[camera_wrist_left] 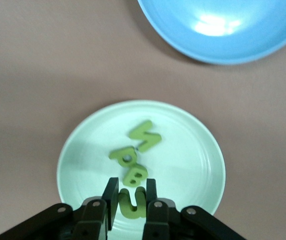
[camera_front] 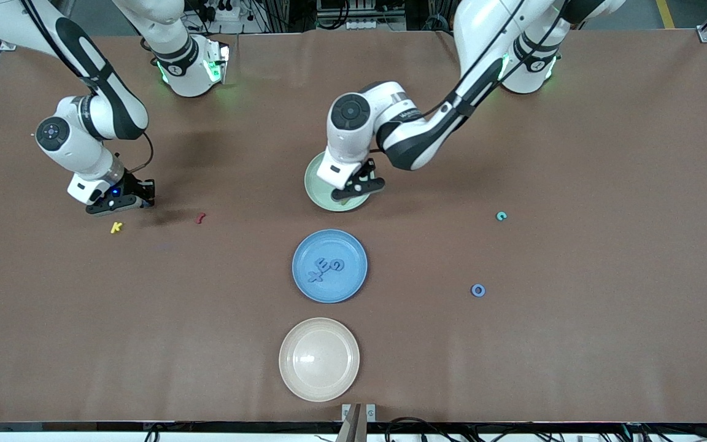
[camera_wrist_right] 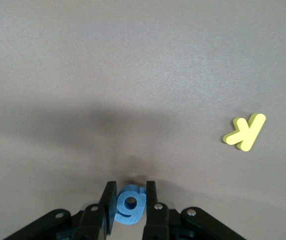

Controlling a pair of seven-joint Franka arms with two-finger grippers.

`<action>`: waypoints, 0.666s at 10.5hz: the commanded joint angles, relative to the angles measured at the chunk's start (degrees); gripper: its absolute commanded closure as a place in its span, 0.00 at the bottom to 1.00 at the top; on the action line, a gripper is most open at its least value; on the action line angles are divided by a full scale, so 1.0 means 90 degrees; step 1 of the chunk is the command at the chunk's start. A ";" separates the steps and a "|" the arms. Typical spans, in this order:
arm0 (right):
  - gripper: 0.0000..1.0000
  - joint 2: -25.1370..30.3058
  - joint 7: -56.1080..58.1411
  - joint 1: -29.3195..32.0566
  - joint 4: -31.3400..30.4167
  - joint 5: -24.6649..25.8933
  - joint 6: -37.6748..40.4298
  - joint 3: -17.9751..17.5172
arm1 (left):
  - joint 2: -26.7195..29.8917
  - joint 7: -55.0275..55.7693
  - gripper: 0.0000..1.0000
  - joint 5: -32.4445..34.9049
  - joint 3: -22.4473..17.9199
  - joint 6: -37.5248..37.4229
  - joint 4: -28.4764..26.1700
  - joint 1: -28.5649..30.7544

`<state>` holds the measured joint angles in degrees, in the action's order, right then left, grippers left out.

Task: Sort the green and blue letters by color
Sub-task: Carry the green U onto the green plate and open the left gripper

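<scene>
My left gripper (camera_wrist_left: 131,192) is over the pale green plate (camera_wrist_left: 83,150), shut on an olive-green u (camera_wrist_left: 132,204). Green letters N (camera_wrist_left: 144,136), P (camera_wrist_left: 124,155) and B (camera_wrist_left: 136,174) lie on that plate. In the front view this gripper (camera_front: 353,191) is over the green plate (camera_front: 315,189). My right gripper (camera_wrist_right: 129,192) is shut on a blue g (camera_wrist_right: 129,204), low over the bare table at the right arm's end (camera_front: 129,202). The blue plate (camera_front: 347,283) holds blue X (camera_front: 315,275), E (camera_front: 325,266) and G (camera_front: 337,264). A blue O (camera_front: 478,290) lies loose on the table.
A yellow K (camera_front: 116,227) lies beside my right gripper, also in the right wrist view (camera_wrist_right: 245,131). A dark-red letter (camera_front: 200,217) and a teal C (camera_front: 501,215) lie on the table. A beige plate (camera_front: 319,359) stands nearest the front camera. The blue plate's rim (camera_wrist_left: 222,45) shows in the left wrist view.
</scene>
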<state>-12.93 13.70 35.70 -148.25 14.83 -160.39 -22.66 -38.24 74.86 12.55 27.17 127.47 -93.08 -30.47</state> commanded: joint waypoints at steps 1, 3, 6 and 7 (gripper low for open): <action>0.93 0.0333 -0.0253 -0.0118 0.0134 -0.0230 0.0389 -0.0090 | -0.0135 0.0053 0.00 0.0187 -0.0089 0.0280 0.0039 -0.0169; 0.94 0.0421 -0.0253 -0.0537 0.0416 -0.1048 0.0720 -0.0090 | 0.0000 0.0081 0.00 0.0518 -0.0118 0.0223 0.0379 -0.0102; 0.94 0.0421 -0.0388 -0.1444 0.1234 -0.2669 0.1344 -0.0080 | 0.0537 -0.0104 0.00 0.1066 -0.0226 0.0193 0.0644 0.0404; 0.94 0.0373 -0.0757 -0.1747 0.1566 -0.2896 0.1540 -0.0070 | 0.0722 -0.0162 0.00 0.1154 -0.0226 0.0193 0.0664 0.0697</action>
<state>-10.11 11.81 24.88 -139.80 -5.55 -151.19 -23.24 -36.09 74.56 20.43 25.30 130.22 -87.25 -28.40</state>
